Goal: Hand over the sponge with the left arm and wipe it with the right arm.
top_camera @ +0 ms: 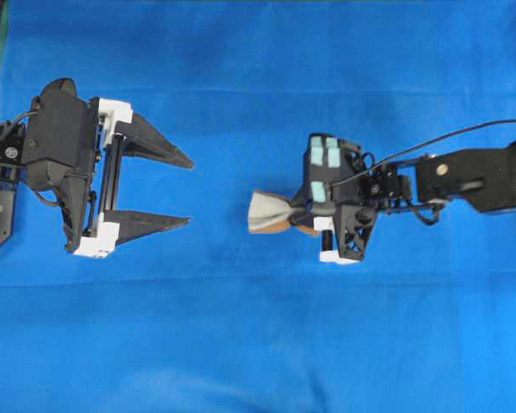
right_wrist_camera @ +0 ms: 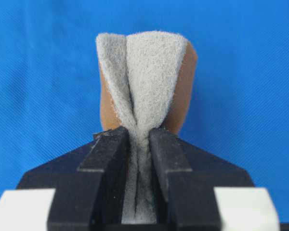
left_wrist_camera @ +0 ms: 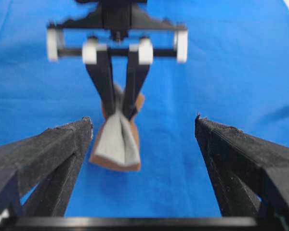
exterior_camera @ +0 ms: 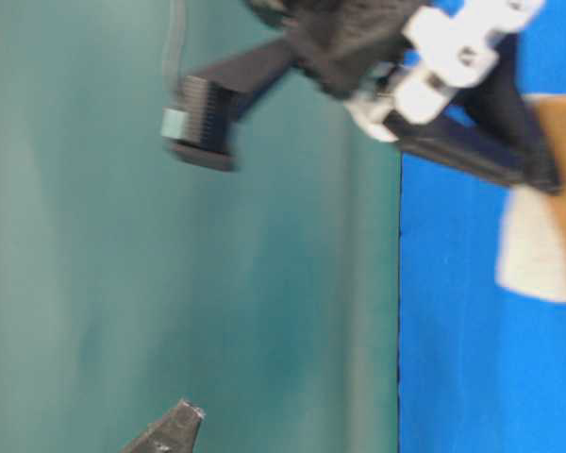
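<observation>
The sponge [top_camera: 267, 212] is folded, whitish-grey inside and tan-brown outside, and is pinched in my right gripper [top_camera: 299, 217], the one with pale blue patches. It hangs just above the blue cloth near the middle. In the right wrist view the sponge [right_wrist_camera: 144, 72] fans out beyond the shut right gripper [right_wrist_camera: 138, 132]. My plain black left gripper [top_camera: 190, 192] is wide open and empty, apart from the sponge at its right and pointing at it. In the left wrist view the sponge [left_wrist_camera: 116, 144] shows ahead of the open left gripper [left_wrist_camera: 143, 120], nearer the left finger.
A blue cloth [top_camera: 258, 344] covers the whole table. A black cable [top_camera: 464, 133] runs along the right arm. The table-level view shows the sponge [exterior_camera: 542, 236], a right finger [exterior_camera: 491, 142], a left fingertip [exterior_camera: 170, 429] and a teal backdrop [exterior_camera: 123, 283].
</observation>
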`<state>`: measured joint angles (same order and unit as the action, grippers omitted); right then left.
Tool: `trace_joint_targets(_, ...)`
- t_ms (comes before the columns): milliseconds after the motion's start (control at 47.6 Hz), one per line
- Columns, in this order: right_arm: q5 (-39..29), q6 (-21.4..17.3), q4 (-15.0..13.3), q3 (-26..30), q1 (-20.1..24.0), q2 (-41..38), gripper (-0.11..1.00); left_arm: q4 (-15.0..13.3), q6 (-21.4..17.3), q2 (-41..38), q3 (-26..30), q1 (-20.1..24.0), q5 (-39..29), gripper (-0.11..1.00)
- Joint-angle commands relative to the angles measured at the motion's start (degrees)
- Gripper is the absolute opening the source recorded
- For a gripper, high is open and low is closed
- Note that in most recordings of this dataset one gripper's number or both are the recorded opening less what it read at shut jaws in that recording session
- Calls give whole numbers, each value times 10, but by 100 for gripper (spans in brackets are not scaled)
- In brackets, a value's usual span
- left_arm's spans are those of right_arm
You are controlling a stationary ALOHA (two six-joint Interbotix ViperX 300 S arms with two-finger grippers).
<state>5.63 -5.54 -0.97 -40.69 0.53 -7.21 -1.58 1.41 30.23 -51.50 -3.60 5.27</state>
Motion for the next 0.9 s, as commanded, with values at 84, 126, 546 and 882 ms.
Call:
trace_joint_targets(84, 16, -2, 3, 9, -1, -24, 20, 0, -1, 3, 5, -2, 5, 91)
trace_joint_targets(126, 16, -2, 2, 8, -2, -24, 20, 0, -2, 3, 5, -2, 5, 91)
trace_joint_targets(546, 15, 44, -37, 0, -101, -12, 20, 0, -2, 3, 5, -2, 5, 91)
trace_joint_targets(882, 14, 96, -83, 4, -188, -9, 20, 1, -2, 1, 4, -2, 5, 91)
